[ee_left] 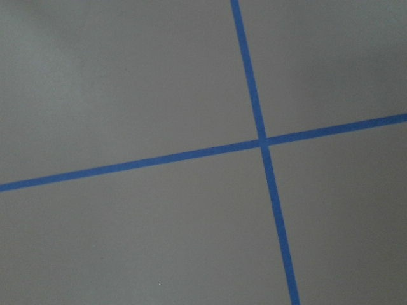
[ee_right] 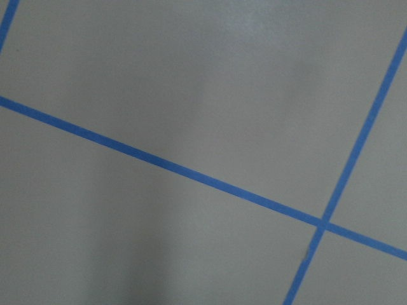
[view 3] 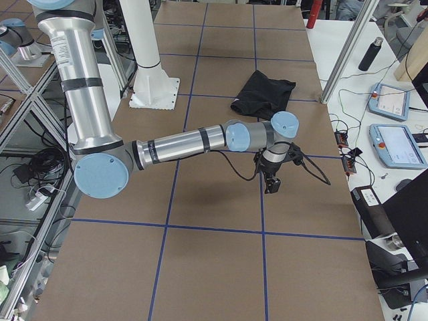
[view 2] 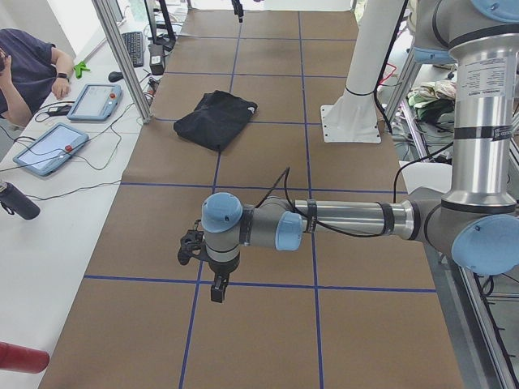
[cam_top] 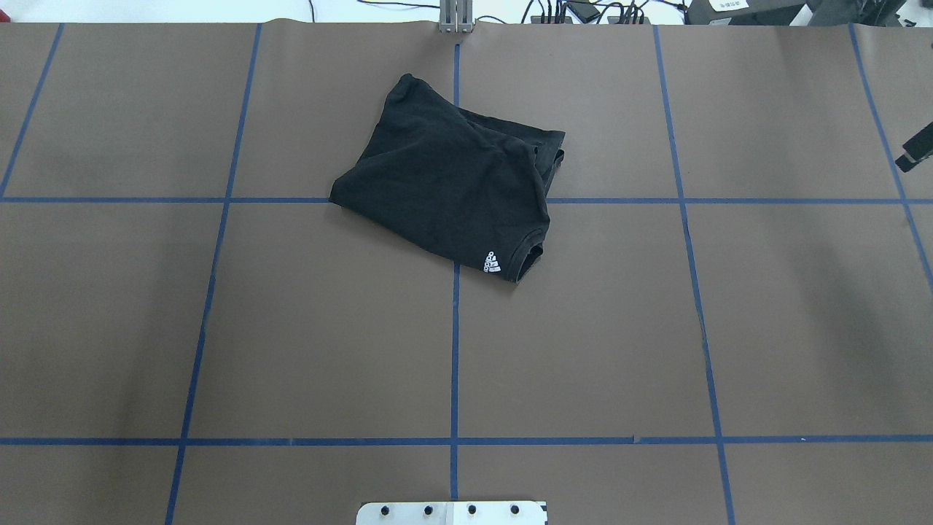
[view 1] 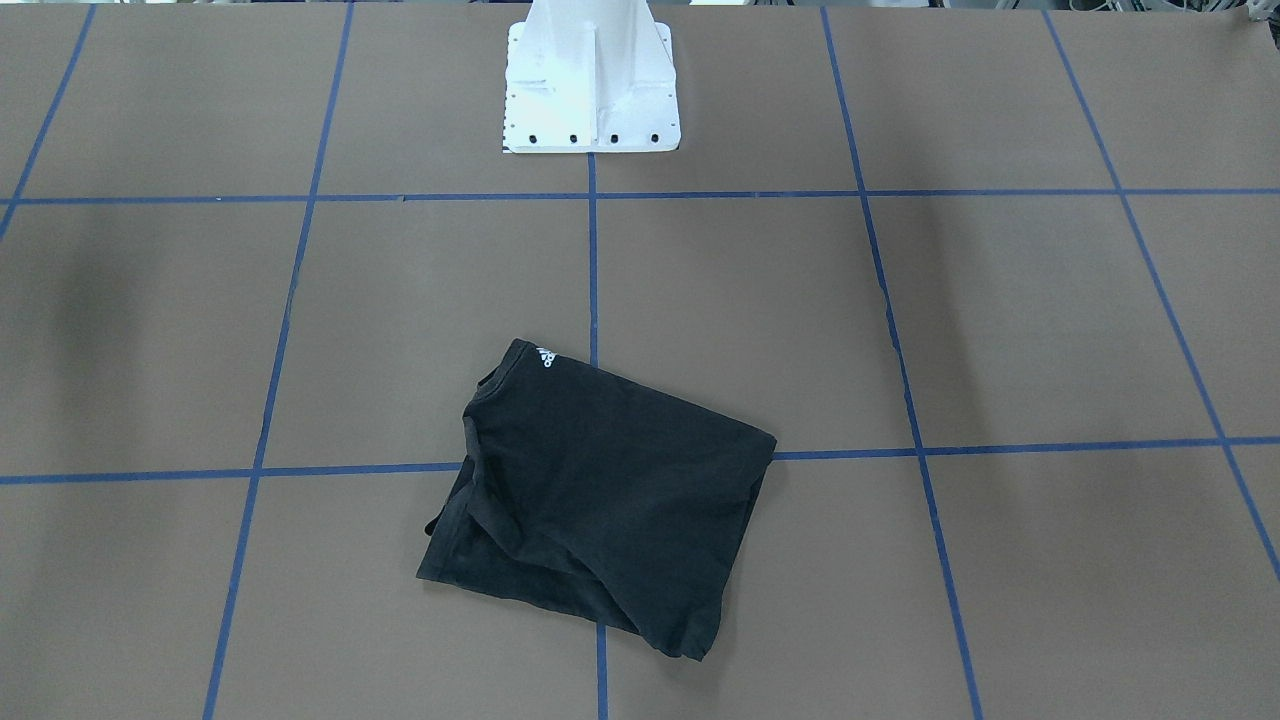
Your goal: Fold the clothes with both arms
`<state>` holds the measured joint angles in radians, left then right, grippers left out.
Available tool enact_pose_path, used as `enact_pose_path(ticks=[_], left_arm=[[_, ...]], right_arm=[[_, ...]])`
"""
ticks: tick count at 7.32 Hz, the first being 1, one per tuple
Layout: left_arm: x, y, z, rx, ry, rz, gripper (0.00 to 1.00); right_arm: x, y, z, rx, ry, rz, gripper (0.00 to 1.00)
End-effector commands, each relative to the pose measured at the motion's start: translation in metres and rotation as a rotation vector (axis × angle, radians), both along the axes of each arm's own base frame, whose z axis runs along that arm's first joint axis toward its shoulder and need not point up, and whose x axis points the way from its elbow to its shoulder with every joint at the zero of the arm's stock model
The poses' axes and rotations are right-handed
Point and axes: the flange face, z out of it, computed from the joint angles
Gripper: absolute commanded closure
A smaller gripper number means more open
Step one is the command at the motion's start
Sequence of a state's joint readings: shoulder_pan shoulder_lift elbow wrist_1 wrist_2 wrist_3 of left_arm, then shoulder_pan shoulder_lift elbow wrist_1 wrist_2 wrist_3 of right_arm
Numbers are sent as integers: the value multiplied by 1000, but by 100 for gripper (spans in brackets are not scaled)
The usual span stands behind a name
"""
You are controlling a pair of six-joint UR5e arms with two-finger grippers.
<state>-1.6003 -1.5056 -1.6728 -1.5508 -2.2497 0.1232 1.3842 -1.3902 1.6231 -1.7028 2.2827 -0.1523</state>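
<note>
The clothes are one black T-shirt (view 1: 600,500) lying folded into a rough rectangle on the brown table, with a small white collar mark (view 1: 545,357). The overhead view has the T-shirt (cam_top: 444,182) near the far middle. Only the side views show both arms. The left arm (view 2: 349,219) reaches out low, and its left gripper (view 2: 217,288) hangs over bare table, well short of the T-shirt (view 2: 215,117). The right arm (view 3: 180,144) holds the right gripper (view 3: 271,184) over bare table, apart from the T-shirt (view 3: 263,93). I cannot tell whether either gripper is open or shut.
A white pedestal (view 1: 590,90) stands at the robot's side of the table. Blue tape lines (ee_left: 261,140) grid the brown surface. A person (view 2: 24,65), tablets (view 2: 49,148) and a dark bottle (view 2: 16,200) are on a side bench. A black part (cam_top: 917,149) pokes in at the overhead's right edge.
</note>
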Motion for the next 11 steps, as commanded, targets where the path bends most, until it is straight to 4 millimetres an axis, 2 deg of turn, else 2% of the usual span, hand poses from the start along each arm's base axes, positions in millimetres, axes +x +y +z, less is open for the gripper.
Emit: enact_pose_path(ticks=[1, 2, 3, 4, 5, 6, 7, 8, 9, 11], left_arm=[[-6, 35, -14, -43, 7, 34, 0], [-4, 60, -16, -14, 12, 68, 0], [0, 64, -16, -26, 71, 58, 0], [10, 72, -18, -33, 204, 45, 0], [10, 73, -23, -25, 211, 45, 0], [11, 66, -28, -15, 209, 48, 0], [12, 66, -17, -37, 209, 49, 0], [9, 67, -14, -40, 171, 52, 0], [6, 65, -14, -36, 120, 56, 0], [3, 64, -19, -20, 105, 58, 0]], right_arm=[[41, 37, 45, -58, -38, 29, 0], [50, 47, 54, -78, -47, 47, 0], [56, 54, 62, -95, -44, 59, 0], [56, 55, 59, -96, -43, 67, 0], [57, 62, 52, -85, -43, 71, 0], [57, 65, 52, -93, -42, 80, 0], [58, 69, 55, -99, -41, 80, 0], [63, 82, 62, -111, -38, 87, 0], [76, 88, 67, -122, -42, 115, 0], [90, 121, 70, -133, -42, 144, 0]])
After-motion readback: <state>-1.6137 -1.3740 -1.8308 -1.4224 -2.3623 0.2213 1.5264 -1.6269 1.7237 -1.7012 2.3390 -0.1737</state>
